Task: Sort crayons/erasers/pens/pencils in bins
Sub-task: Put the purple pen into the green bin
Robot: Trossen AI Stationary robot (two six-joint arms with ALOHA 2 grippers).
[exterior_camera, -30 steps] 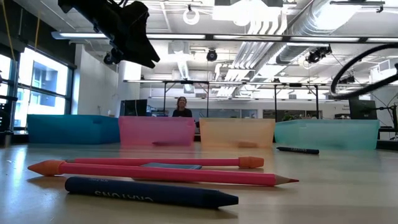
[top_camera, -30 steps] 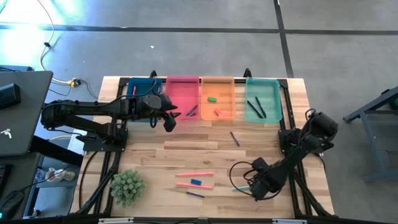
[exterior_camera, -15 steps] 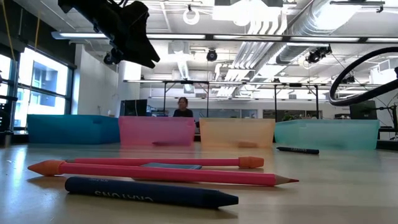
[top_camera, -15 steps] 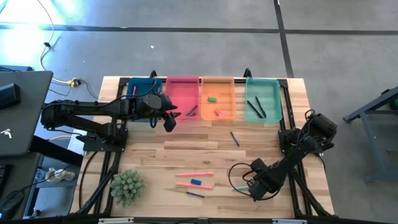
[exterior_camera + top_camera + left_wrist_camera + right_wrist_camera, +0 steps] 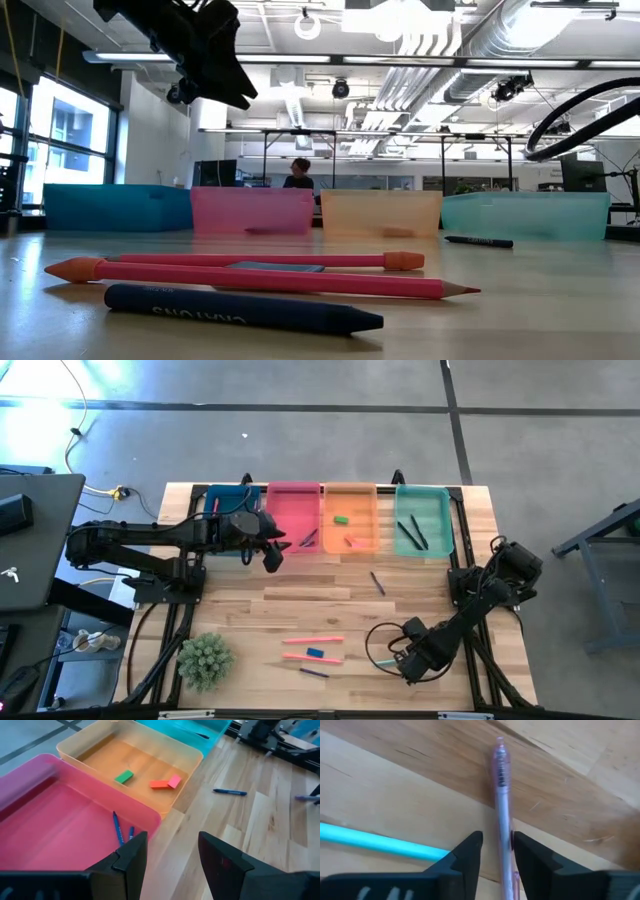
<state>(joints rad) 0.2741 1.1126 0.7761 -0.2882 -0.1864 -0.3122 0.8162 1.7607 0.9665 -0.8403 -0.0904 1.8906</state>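
Your right gripper (image 5: 496, 852) sat at lower right, fingers straddling a clear pink pen (image 5: 502, 795), not yet clamped. Left gripper (image 5: 170, 855) hung open by the pink bin (image 5: 294, 510). Three erasers (image 5: 340, 518) were binned; the blue eraser (image 5: 315, 653) and sticks remained on the worktop (image 5: 300, 605).

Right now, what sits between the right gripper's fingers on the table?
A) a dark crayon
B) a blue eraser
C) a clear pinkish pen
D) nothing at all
C: in the right wrist view the right gripper straddles a clear pinkish pen lying on the wood table, with a teal stick off to one side, outside the fingers.
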